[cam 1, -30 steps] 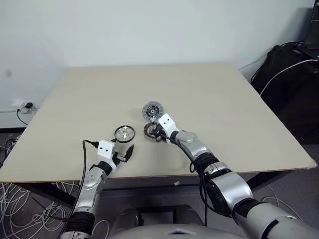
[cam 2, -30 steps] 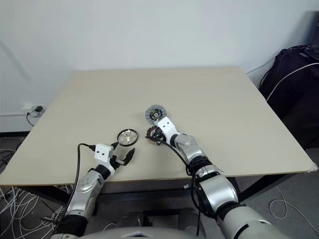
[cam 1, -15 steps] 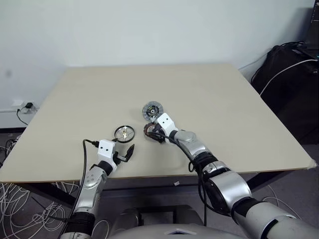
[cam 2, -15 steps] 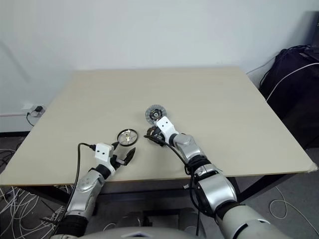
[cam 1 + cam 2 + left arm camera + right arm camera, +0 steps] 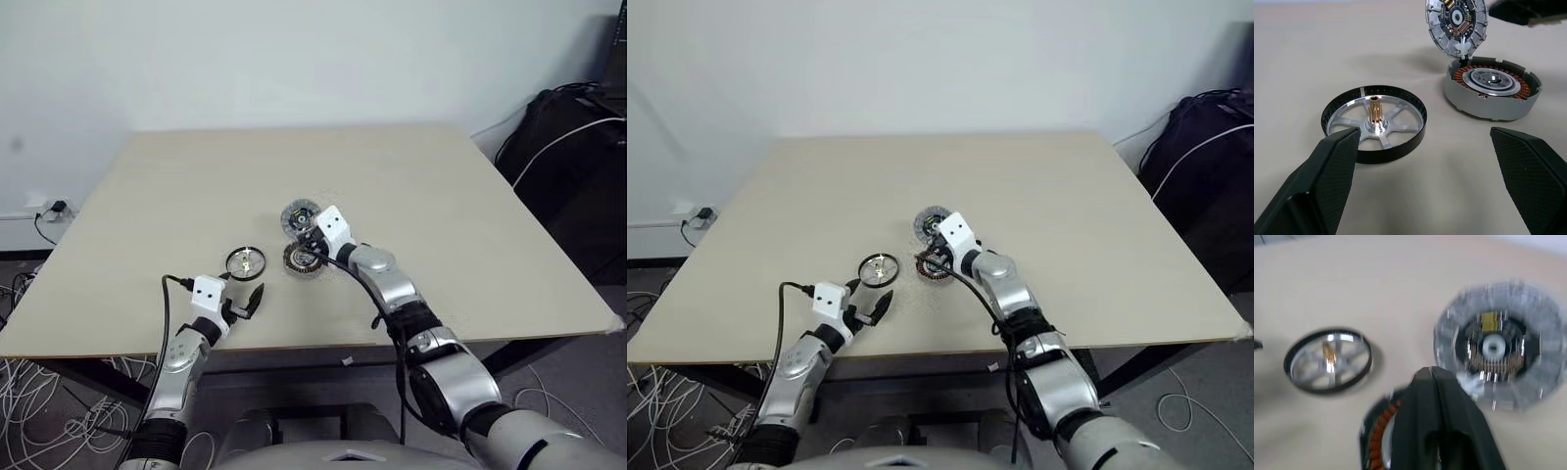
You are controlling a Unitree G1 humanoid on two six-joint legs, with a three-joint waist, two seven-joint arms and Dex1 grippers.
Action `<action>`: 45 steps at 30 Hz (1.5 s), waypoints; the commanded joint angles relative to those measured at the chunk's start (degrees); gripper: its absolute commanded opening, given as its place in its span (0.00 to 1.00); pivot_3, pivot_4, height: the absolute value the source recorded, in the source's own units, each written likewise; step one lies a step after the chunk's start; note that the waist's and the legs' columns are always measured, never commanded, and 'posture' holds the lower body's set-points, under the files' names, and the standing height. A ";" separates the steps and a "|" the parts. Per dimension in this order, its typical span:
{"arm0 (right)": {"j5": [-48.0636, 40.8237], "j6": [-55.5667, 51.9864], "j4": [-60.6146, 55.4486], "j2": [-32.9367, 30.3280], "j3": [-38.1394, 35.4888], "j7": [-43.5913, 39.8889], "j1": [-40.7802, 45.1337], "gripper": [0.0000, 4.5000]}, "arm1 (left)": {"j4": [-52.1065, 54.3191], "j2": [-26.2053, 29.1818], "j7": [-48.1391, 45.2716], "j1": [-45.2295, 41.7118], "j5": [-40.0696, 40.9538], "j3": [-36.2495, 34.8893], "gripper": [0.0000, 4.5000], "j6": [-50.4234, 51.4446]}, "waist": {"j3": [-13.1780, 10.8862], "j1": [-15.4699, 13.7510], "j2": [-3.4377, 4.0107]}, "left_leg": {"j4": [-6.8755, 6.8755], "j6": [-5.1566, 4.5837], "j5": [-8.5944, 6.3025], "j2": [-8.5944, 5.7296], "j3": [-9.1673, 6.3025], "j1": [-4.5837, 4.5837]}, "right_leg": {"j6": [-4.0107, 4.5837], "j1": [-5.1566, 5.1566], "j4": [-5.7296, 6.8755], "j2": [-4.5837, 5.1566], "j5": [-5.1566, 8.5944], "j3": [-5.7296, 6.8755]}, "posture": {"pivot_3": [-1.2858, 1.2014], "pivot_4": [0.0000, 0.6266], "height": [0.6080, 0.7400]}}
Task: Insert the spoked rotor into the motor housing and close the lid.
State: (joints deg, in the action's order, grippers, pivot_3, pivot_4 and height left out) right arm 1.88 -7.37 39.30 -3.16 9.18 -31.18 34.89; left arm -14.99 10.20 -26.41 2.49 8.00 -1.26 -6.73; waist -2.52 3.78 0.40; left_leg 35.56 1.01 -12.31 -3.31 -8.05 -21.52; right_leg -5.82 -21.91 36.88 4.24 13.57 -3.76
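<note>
We're seeing silver-grey arms with black joints, a white boxy wrist block with two dark dots on each, black cable looping off both, and textured black fingers point(image 5: 1327, 171) on the grippers.

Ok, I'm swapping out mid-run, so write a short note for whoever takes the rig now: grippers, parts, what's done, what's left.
Left gripper: open, empty, pointed at the spoked rotor.
Right gripper: shut, empty, over the motor housing.
Rotor: flat on the table, gold shaft up, beside the housing, apart from it.
Lid: open, tilted up at the housing's far edge.
Done: the lid is off the windings.
Left: pick up the rotor, seat it in the housing, close the lid.
</note>
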 commanded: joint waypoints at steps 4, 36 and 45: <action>3.05 -3.51 -1.91 -0.04 2.38 3.08 1.06 0.00 | 0.16 -0.47 -0.40 -1.10 0.99 -0.16 1.00 -1.41 | 0.00 0.07 0.00 | 0.01 0.03 0.02 0.01 0.02 0.01 | 0.02 -0.01 0.02 0.00 0.01 0.00 | 0.52 0.00 1.00; 5.19 -3.89 8.17 0.42 3.65 0.99 3.57 0.00 | -1.78 -0.33 -1.12 -1.37 0.76 -0.94 1.00 -2.51 | 0.06 0.11 0.07 | 0.00 0.04 0.02 0.00 -0.02 0.03 | -0.02 0.02 0.01 -0.01 -0.01 0.01 | 0.52 0.00 1.00; 4.92 -7.93 -1.00 -1.82 4.11 0.38 -2.12 0.00 | -3.20 -0.44 -1.43 -1.32 0.60 -0.79 1.00 -4.00 | 0.23 -0.05 0.24 | 0.04 0.04 0.02 0.00 -0.04 0.04 | 0.01 0.07 0.01 -0.01 0.01 0.03 | 0.52 0.00 1.00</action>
State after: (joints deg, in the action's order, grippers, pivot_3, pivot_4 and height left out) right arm 6.84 -14.34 39.81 -4.65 13.14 -30.85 33.41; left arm -18.46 9.46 -27.59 1.91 7.95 -1.67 -9.34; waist -2.29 3.73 0.64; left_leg 35.60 1.05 -12.28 -3.31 -8.10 -21.48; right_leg -5.81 -21.84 36.89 4.23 13.59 -3.72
